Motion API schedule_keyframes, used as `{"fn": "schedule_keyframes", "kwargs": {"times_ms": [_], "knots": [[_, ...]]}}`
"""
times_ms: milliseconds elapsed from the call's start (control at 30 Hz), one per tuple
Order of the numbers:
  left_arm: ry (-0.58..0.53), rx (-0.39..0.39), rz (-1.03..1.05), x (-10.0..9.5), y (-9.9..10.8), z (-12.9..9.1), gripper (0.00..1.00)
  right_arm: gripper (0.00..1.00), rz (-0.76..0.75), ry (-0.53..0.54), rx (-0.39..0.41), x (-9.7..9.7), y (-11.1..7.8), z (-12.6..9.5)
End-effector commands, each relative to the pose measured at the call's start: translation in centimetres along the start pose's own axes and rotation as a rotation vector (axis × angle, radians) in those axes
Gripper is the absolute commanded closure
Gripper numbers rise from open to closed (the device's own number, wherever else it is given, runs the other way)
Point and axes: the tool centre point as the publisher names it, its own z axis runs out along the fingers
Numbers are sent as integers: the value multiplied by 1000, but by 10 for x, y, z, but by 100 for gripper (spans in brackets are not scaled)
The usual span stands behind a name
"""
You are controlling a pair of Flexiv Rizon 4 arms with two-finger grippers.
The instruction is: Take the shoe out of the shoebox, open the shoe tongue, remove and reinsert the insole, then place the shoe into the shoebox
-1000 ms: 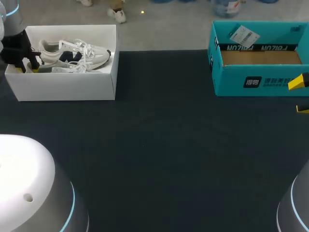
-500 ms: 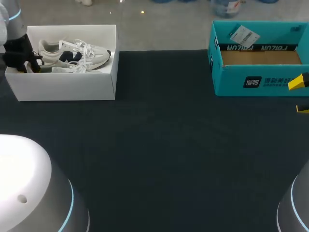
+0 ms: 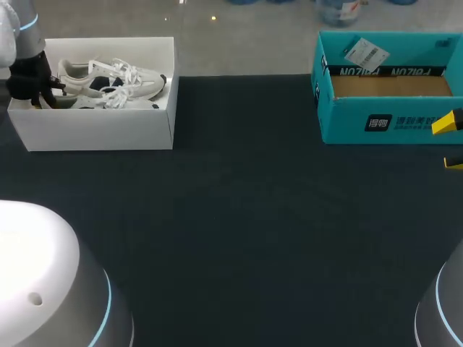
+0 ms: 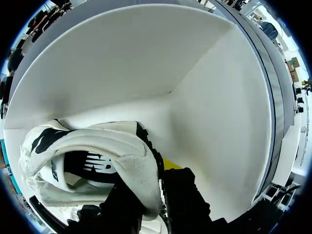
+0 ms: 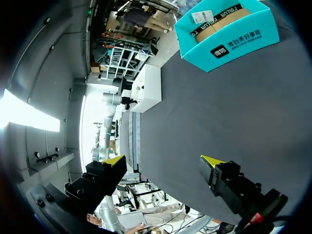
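So the left gripper [image 3: 32, 90] is down in the white shoebox [image 3: 94, 130] at the counter's [image 3: 246, 217] far left, clamped on the heel of the shoe [image 3: 108, 83], one finger inside the collar and one outside. The shoe's in the box, toe pointing right. The right gripper [image 5: 165, 163] hangs wide open with nothing in it, just beside the teal box [image 3: 391, 123].

Head camera looks down from behind; left wrist close inside shoebox [image 3: 94, 130] (shared by both).
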Motion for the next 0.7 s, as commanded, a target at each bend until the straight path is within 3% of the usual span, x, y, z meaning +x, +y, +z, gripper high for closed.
{"fn": "schedule_keyframes", "kwargs": {"times_ms": [33,100,400,700], "knots": [[21,14,-8,2,-1,-15,100,0,1,-3,-2,0,-2,0],[19,42,-2,3,0,-23,100,0,1,-3,-2,0,-2,0],[16,14,-10,8,-1,-75,100,0,1,-3,-2,0,-2,0],[36,35,-38,13,-2,-117,100,0,1,-3,-2,0,-2,0]]}}
